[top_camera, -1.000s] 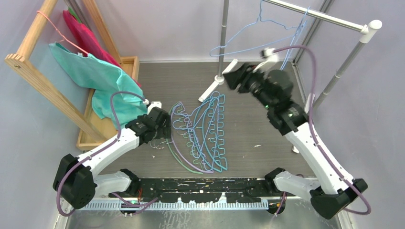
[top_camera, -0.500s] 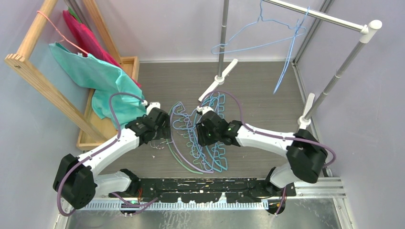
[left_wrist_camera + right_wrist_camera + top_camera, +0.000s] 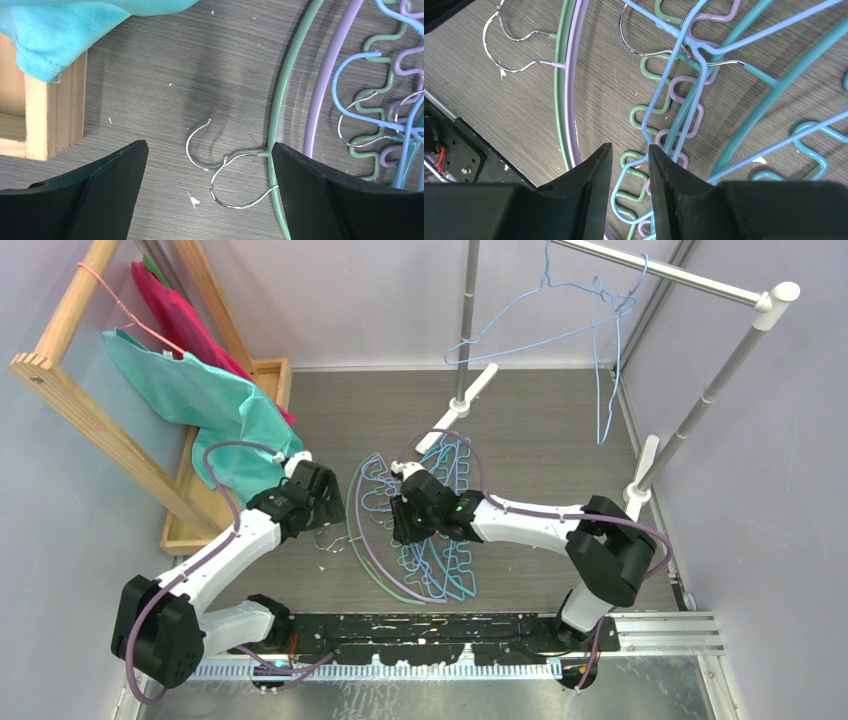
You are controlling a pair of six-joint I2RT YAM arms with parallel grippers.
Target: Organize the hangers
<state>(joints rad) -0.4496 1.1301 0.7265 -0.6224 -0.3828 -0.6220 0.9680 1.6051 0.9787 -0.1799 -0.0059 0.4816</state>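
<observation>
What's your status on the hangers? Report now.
Left hand open, empty. Right hand narrow, straddling a light-blue wire hanger, not clamped. Arched hangers tangled with it.

Soft, even light falls from overhead, bright enough and casting only faint shadows. In the left wrist view a dim smudge darkens the table (image 3: pixel 150 75) at twelve o'clock from the metal hooks (image 3: pixel 218 169), which glint. The overhead view looks slightly soft.
</observation>
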